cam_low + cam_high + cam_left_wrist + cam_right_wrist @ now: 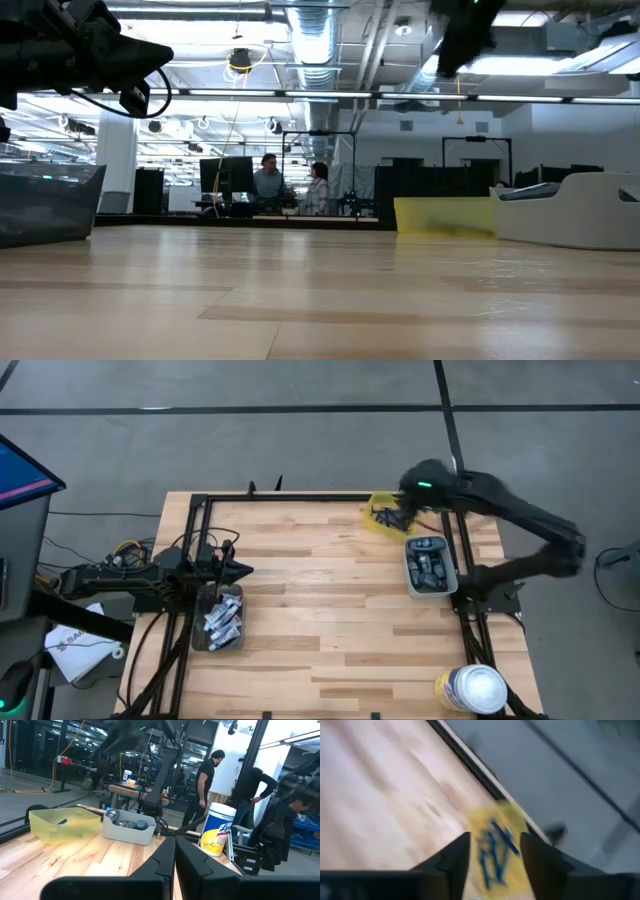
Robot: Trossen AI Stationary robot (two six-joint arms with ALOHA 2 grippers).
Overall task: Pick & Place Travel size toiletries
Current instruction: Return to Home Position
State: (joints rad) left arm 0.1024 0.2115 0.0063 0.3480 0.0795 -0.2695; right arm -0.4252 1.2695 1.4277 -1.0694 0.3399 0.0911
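1. The razors (495, 857) are thin blue plastic sticks, judged very light, stiff and rather slippery; the best hold would be across the middle of the handle, clear of the blade head, with little squeeze needed
2. The squeeze tubes (222, 618) look light and soft-walled, so they would give under pressure; a hold across the body rather than on the cap seems safest
3. The dark pods (428, 565) look hard and rounded, likely to pop out of a pinch unless taken across the narrow width
4. Yellow bin (370, 520), at the far right corner of the table (320, 610): it holds a loose tangle of the razors, lying crossed over one another
5. White bin (447, 582), just beside the yellow bin on the near side: filled with the pods
6. Grey bin (200, 635), at the left side of the table: holds the tubes in a heap
7. Every toiletry I can make out lies in one of these three bins; the large canister (472, 688) stands apart at the near right corner
8. The right claw (494, 839) hangs above the yellow bin, fingers spread and holding nothing
9. The left claw (175, 851) waits over the left side of the table near the grey bin, fingers pressed together and empty
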